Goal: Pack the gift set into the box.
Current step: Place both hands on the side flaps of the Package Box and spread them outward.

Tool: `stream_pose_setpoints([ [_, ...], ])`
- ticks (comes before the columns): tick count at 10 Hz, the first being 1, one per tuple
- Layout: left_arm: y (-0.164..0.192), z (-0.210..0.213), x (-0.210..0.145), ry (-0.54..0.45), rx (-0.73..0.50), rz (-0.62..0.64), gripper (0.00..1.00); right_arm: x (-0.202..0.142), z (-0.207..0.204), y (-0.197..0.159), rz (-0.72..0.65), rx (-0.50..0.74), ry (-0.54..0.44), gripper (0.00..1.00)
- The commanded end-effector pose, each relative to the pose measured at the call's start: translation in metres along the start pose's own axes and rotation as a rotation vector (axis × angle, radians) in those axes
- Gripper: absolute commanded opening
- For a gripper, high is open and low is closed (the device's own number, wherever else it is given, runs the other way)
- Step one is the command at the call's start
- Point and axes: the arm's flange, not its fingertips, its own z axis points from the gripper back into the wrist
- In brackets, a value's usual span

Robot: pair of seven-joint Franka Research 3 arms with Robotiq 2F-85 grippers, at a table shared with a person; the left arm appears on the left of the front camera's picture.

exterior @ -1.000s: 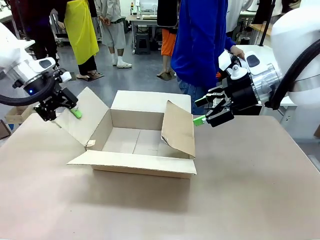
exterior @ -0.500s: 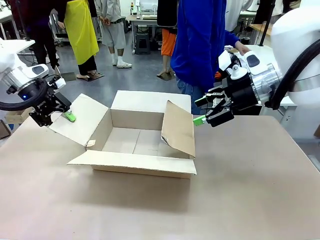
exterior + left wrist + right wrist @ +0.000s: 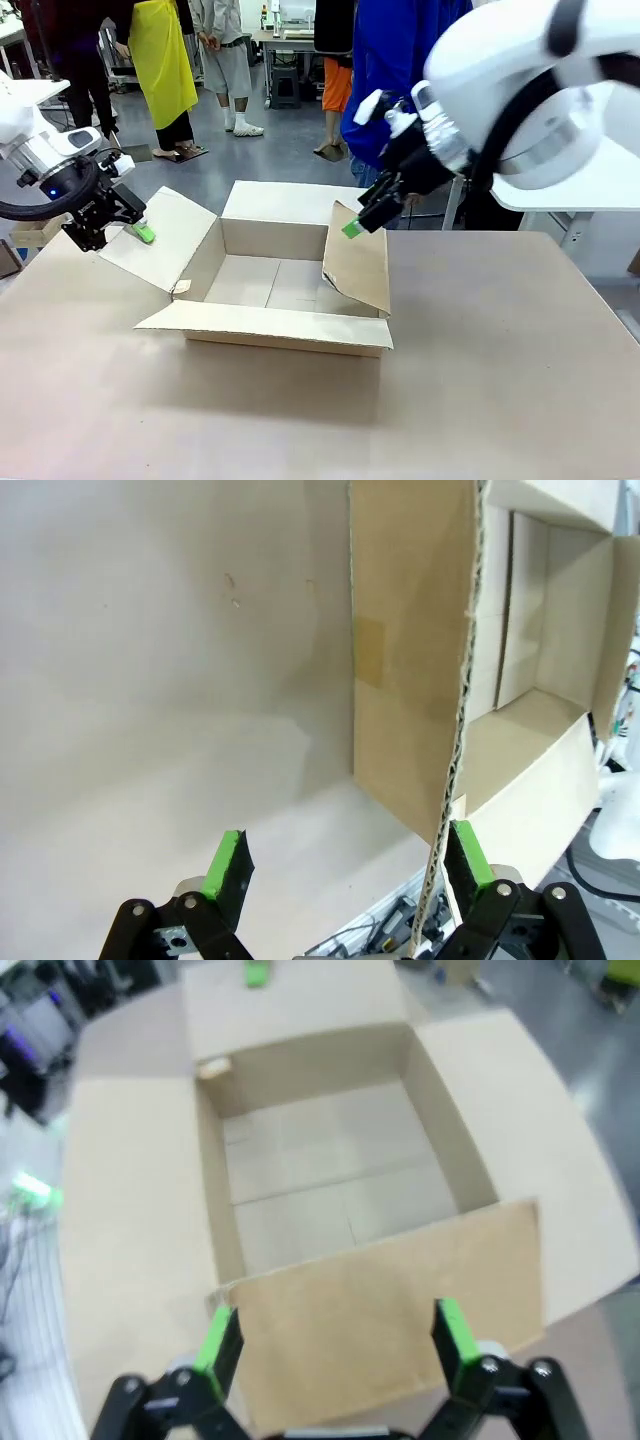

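One box (image 3: 272, 240), four flaps (image 3: 265, 325). The left gripper (image 3: 348, 852) gapes astride one flap's edge; the right gripper (image 3: 335, 1332) is spread above another, which partly hides the floor.

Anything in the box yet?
No, the right wrist view looks down into the box and its floor is bare cardboard.

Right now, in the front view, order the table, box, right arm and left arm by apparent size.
1. table, largest.
2. box and right arm look alike; the arm is nearer the camera, so I leave them unranked.
3. left arm, smallest, cut off at the edge.
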Motion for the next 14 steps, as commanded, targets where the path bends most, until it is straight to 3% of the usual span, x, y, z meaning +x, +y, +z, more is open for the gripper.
stream_pose_setpoints([
  [1,-0.003,0.001,-0.003,-0.004,0.017,0.012,1.0,0.071,0.025,0.002,-0.299,-0.011,0.265,1.0],
  [3,-0.003,0.001,-0.003,-0.004,0.017,0.012,1.0,0.097,0.013,0.014,-0.496,-0.151,0.418,1.0],
  [6,-0.003,0.001,-0.003,-0.004,0.017,0.012,1.0,0.114,-0.02,0.015,-0.631,-0.307,0.427,1.0],
  [7,-0.003,0.001,-0.003,-0.004,0.017,0.012,1.0,0.118,-0.034,0.018,-0.569,-0.357,0.412,1.0],
  [8,-0.003,0.001,-0.003,-0.004,0.017,0.012,1.0,0.087,0.006,0.041,-0.558,-0.285,0.412,1.0],
  [10,-0.003,0.001,-0.003,-0.004,0.017,0.012,1.0,0.087,0.006,0.041,-0.558,-0.285,0.412,1.0],
  [11,-0.003,0.001,-0.003,-0.004,0.017,0.012,1.0,0.098,-0.015,0.04,-0.573,-0.303,0.425,1.0],
  [12,-0.003,0.001,-0.003,-0.004,0.017,0.012,1.0,0.108,-0.041,0.055,-0.547,-0.384,0.529,1.0],
  [13,-0.003,0.001,-0.003,-0.004,0.017,0.012,1.0,0.128,-0.057,0.063,-0.581,-0.431,0.507,1.0],
  [14,-0.003,0.001,-0.003,-0.004,0.017,0.012,1.0,0.139,-0.07,0.061,-0.703,-0.519,0.543,1.0],
])
